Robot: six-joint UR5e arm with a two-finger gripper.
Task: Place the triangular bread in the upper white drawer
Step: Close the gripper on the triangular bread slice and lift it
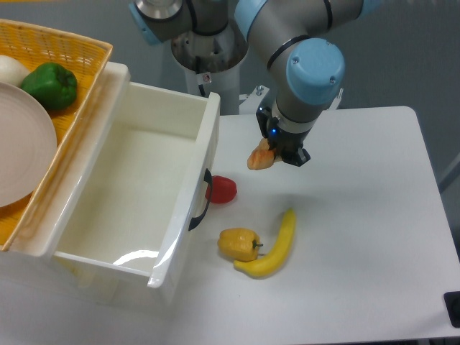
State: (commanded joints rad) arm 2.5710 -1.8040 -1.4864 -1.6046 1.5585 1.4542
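So the bread [260, 157] is up in the air over the table [359, 215], pinched in the claw [282, 152]. From my camera I only see a golden-tan chunk of it poking out to the left of the black fingers, tilted a bit, with the rest hidden behind the claw. The fingers look closed down tight on it, barely any gap that I can make out.

The claw hangs off the arm's big blue-capped wrist [315, 68], pointing down, sitting to the right of the white drawer [136, 194]. The drawer is pulled out and open on top, deep glossy walls, black handle [201, 201] on its front facing the table. The bread is well apart from it, not over the opening yet.

Just beside that handle there's a small red thing [223, 189] on the table, can't tell exactly what it is. Below the claw, nearer to me, a yellow pepper [239, 243] and a banana [277, 246] lie touching each other.

Off to the left, a yellow woven basket [68, 50] sits against the drawer's far side, holding a green pepper [50, 85], a pale plate [25, 144] and something white and round [11, 70] at the edge of the view.
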